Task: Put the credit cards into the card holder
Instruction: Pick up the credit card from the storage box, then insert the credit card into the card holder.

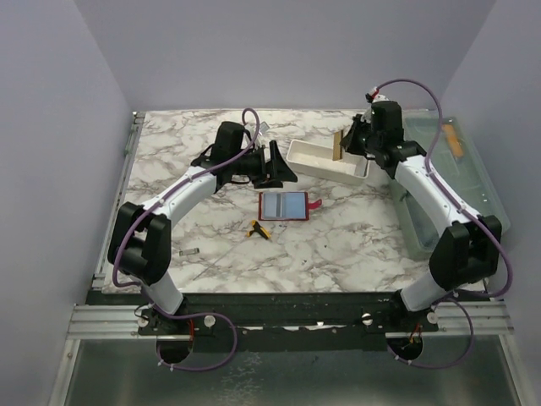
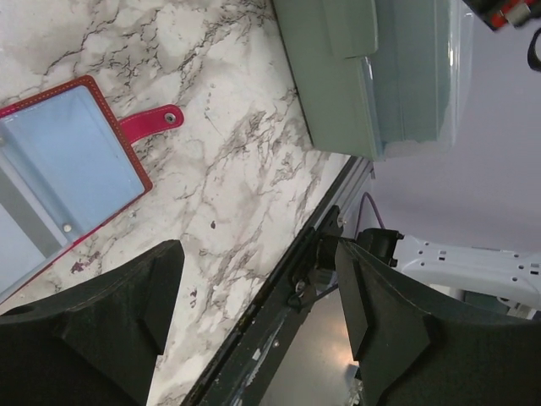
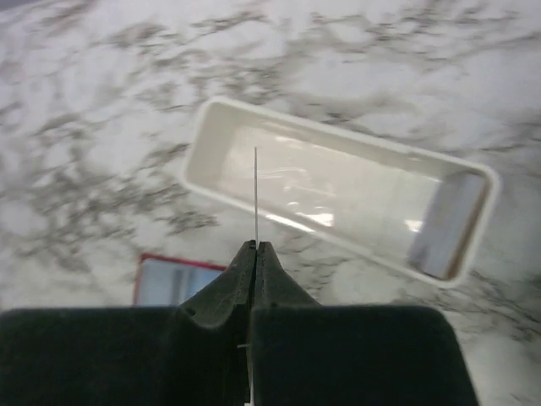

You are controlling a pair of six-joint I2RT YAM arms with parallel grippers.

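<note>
**A:** Where the left arm reaches over the marble, how do its jaws stand?

**B:** Released. The left gripper [image 2: 258,254] has its fingers wide apart with nothing between them, near the far edge of the card holder [image 1: 283,205]. The holder lies unfolded on the table, blue-grey lining up and red tab pointing right. A yellow-handled tool [image 1: 258,230] lies just beside its near left corner.

**A:** And further right?

**B:** The white tray [image 3: 338,190] has a pale blue card [image 3: 439,224] leaning against one end wall. The right gripper [image 3: 256,247] is clenched on the tan-gold card [image 1: 337,145], which stands upright on edge over the tray, apart from the holder. A clear bin [image 1: 461,182] sits at the far right.
</note>
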